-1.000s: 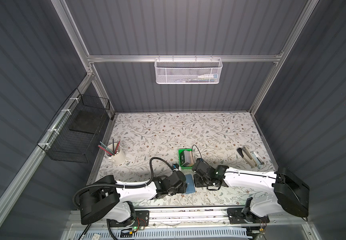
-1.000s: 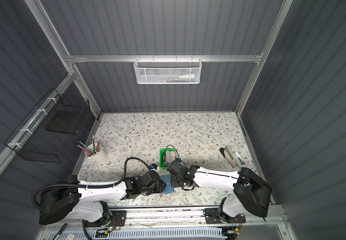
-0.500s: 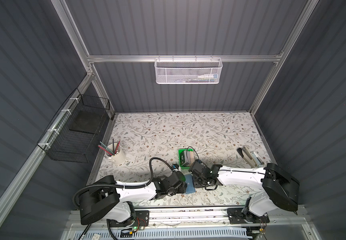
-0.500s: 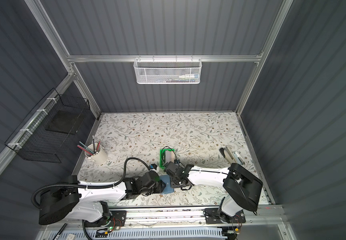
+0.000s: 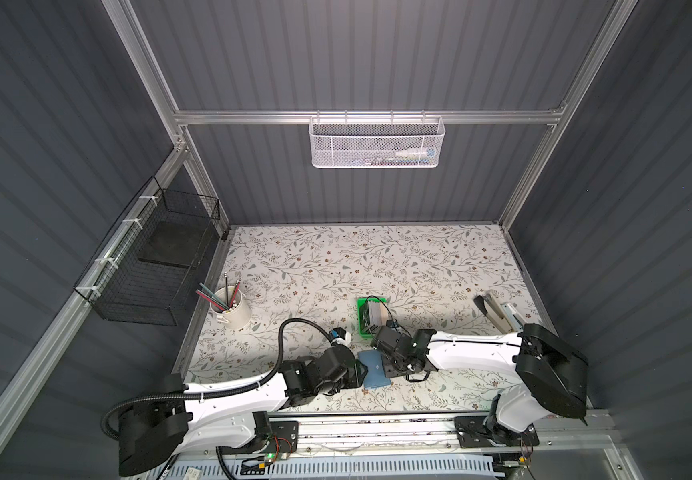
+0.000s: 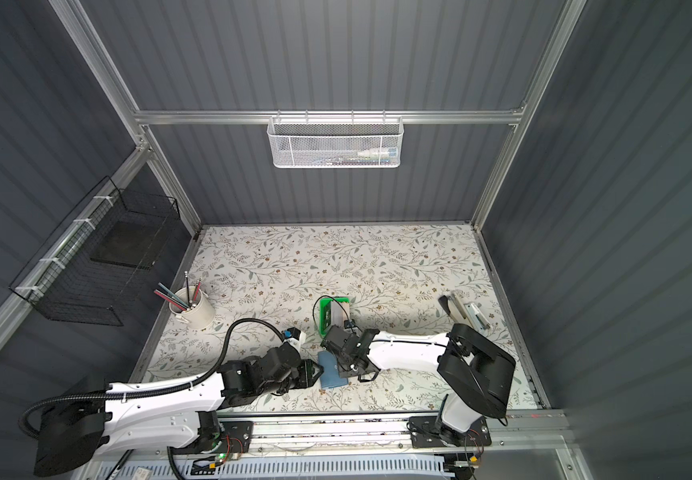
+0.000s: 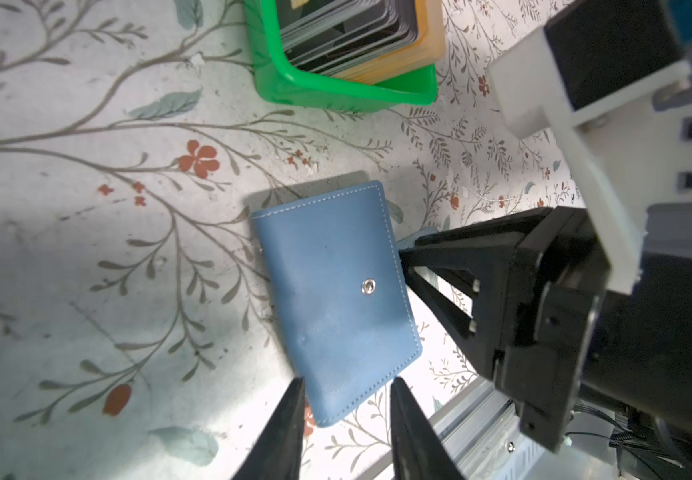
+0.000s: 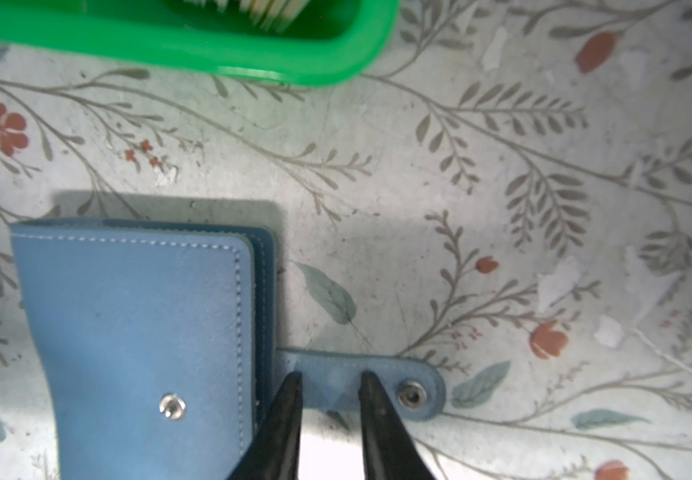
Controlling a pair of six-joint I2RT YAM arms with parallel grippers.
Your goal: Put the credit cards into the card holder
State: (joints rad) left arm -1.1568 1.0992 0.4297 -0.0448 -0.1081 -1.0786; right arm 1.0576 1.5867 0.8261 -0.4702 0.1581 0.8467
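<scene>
Both top views: card holder (image 5: 374,370) lies flat on the bench (image 5: 336,257) near its front edge, abt mid-width; green tray (image 5: 360,318) just behind it, apart, w/ the credit cards (image 5: 377,313) standing on edge inside; left gripper (image 5: 360,372) low at the card holder's left side, right gripper (image 5: 388,363) low at its right side; finger gaps too small to read here; pencil cup (image 5: 232,311) near the left edge, well apart. Left wrist view: card holder (image 7: 336,282) closed, cover up, snap stud (image 7: 368,286) showing; left gripper (image 7: 348,382) fingers narrow, one on either side of the card holder's near corner, tips at its edges; can't tell if they pinch it or only flank it; right gripper (image 7: 408,255) tip just beside the card holder's long edge; green tray (image 7: 336,93) beyond, credit cards (image 7: 348,33) packed in it, dark, grey, one orange-tan. Right wrist view: snap tab (image 8: 360,384) unsnapped, flat on the bench (image 8: 460,187), sticking out from the card holder (image 8: 140,332); right gripper (image 8: 331,376) fingers narrow but apart, tips over the snap tab betw. the card holder's edge and the tab's end; tab shows in the gap, not pinched; can't tell if tips touch it; green tray (image 8: 211,50) apart from the card holder; credit cards (image 8: 261,8) in it blurred.
</scene>
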